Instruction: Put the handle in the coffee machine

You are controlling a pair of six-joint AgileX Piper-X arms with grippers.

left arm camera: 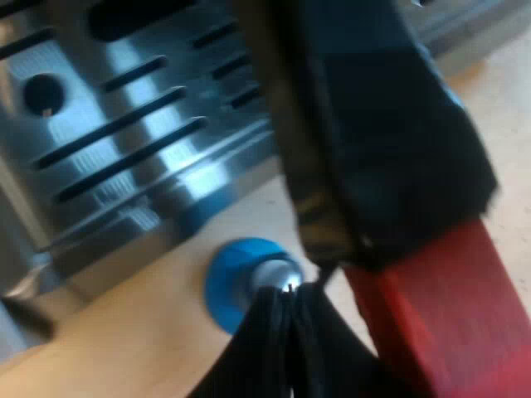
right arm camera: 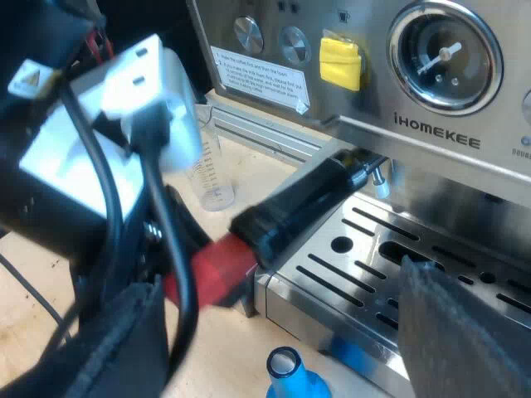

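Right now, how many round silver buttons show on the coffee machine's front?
2. Both are on the coffee machine front, above the white label: first button over the label, second button beside the yellow sticker. More may be hidden.

The holder (right arm camera: 290,211) has its metal head hidden under the front of the espresso machine (right arm camera: 431,141). The blue tamper (right arm camera: 290,375) (near the drip tray (right arm camera: 390,274)) is cut off by the picture's edge. The print on the far sticker (right arm camera: 257,79) is too small to read.
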